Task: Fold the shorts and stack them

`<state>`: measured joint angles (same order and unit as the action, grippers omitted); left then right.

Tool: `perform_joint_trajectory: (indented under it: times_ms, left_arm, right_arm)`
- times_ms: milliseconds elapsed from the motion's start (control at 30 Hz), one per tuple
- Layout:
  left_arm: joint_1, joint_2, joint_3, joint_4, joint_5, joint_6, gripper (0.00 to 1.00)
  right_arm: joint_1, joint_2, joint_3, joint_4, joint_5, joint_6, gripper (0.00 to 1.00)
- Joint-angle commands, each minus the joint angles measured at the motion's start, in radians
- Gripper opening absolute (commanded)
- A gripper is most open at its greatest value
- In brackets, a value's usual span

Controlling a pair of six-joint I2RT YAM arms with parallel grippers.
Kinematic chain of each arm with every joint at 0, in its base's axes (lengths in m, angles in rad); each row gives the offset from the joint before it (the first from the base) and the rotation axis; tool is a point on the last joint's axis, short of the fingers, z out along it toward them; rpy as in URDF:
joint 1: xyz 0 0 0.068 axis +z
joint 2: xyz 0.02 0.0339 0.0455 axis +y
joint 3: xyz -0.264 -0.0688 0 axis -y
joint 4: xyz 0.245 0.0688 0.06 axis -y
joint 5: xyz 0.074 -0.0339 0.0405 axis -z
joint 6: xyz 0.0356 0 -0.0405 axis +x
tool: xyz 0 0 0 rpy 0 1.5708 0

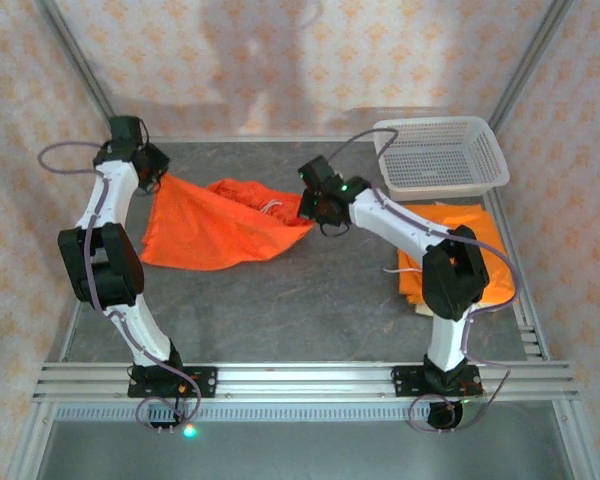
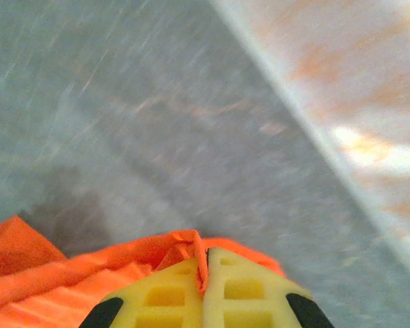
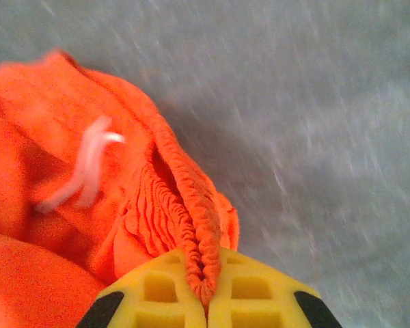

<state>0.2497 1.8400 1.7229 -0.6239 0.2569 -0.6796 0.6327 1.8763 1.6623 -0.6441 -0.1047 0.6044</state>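
L fingers (image 2: 165, 295), R fingers (image 3: 254, 295) on orange shorts (image 1: 215, 228); mesh basket (image 1: 440, 187) far R.

Orange shorts (image 1: 215, 232) stretched mid-table, second orange pair (image 1: 486, 228) folded right, apparently atop beige pair (image 1: 421, 307)

A robot laboratory test cell is being shown. A grey tabletop (image 1: 320, 300) is being enclosed by aluminium frame posts (image 1: 78, 55) and patterned wall panels (image 1: 280, 60) at 9, 12 and 3 o'clock. A left arm (image 1: 105, 255) and a right arm (image 1: 450, 280) are being carried on an aluminium rail (image 1: 300, 378) at 6 o'clock.
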Motion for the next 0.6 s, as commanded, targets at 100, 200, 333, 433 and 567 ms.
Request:
perform_joint_trajectory:
  times_ms: [100, 200, 333, 433, 567]
  left_arm:
    - [0.006, 0.147, 0.555, -0.228, 0.025, 0.012, 0.0]
    - [0.006, 0.189, 0.792, -0.285, 0.014, 0.012, 0.0]
    - [0.005, 0.112, 0.857, -0.249, -0.004, 0.029, 0.0]
    - [0.006, -0.041, 0.731, -0.218, -0.023, 0.077, 0.0]
    - [0.005, -0.342, 0.271, -0.047, -0.084, 0.11, 0.0]
  right_arm:
    - [-0.139, 0.194, 0.595, -0.147, -0.046, -0.04, 0.0]
    - [-0.181, 0.276, 0.871, -0.224, -0.072, -0.039, 0.0]
    - [-0.201, 0.236, 0.938, -0.204, -0.081, -0.081, 0.0]
    - [-0.203, 0.108, 0.78, -0.132, -0.071, -0.153, 0.0]
    - [-0.204, -0.096, 0.412, 0.039, -0.074, -0.191, 0.0]
